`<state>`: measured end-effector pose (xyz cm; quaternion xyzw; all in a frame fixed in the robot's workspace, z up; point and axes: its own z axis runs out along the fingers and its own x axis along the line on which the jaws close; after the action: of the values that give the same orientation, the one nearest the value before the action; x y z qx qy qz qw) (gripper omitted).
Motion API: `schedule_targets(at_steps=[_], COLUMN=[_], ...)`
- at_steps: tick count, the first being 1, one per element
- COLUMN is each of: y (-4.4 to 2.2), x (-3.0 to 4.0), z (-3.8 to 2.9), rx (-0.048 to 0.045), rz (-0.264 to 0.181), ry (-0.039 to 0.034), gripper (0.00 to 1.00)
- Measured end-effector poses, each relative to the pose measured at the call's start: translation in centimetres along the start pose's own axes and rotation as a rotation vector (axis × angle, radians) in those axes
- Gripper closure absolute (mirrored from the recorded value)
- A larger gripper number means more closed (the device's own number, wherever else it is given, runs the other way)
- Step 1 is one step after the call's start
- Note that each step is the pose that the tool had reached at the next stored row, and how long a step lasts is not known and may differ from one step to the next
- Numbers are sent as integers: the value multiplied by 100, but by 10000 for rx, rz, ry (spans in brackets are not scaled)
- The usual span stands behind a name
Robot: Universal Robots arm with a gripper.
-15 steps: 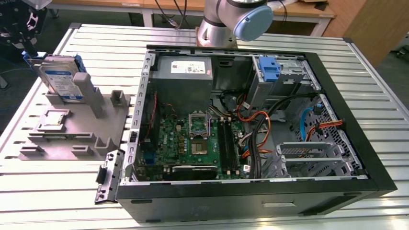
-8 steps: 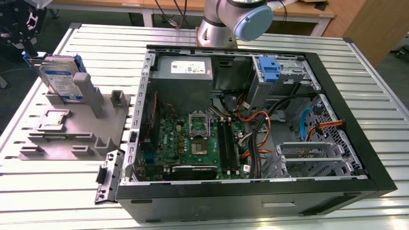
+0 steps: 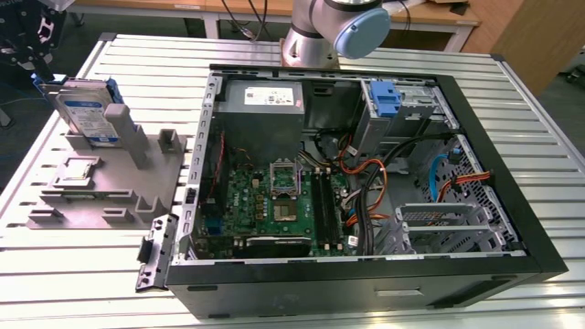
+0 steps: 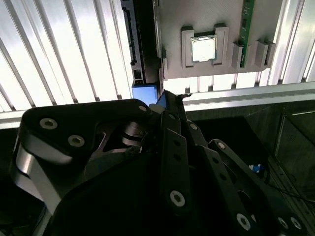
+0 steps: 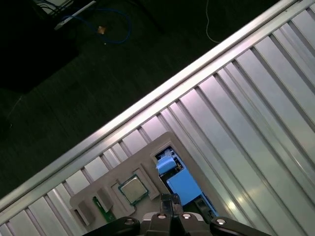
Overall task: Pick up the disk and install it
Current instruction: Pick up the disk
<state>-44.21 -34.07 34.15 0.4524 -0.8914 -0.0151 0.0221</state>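
One closed tool over disk

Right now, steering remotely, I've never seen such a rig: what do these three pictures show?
One robot arm works over a slatted table. The exterior view shows the whole scene; both wrist views ride on the arm and look past its dark gripper. On the table lies an open computer case. At the exterior view's left a grey holder carries a small chip and the disk, standing on edge. The gripper hangs close to the disk's blue rail; the disk sits in the holder.
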Motion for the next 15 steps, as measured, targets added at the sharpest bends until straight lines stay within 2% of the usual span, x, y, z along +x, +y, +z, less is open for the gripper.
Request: schedule_targets(at_steps=[10, 12, 15], y=[13, 13, 13], x=[-15, -15, -15], z=[-29, -30, -27], rx=[4, 8, 22], rz=[-93, -266, -787], ry=[3, 13, 36], gripper=[90, 90, 90])
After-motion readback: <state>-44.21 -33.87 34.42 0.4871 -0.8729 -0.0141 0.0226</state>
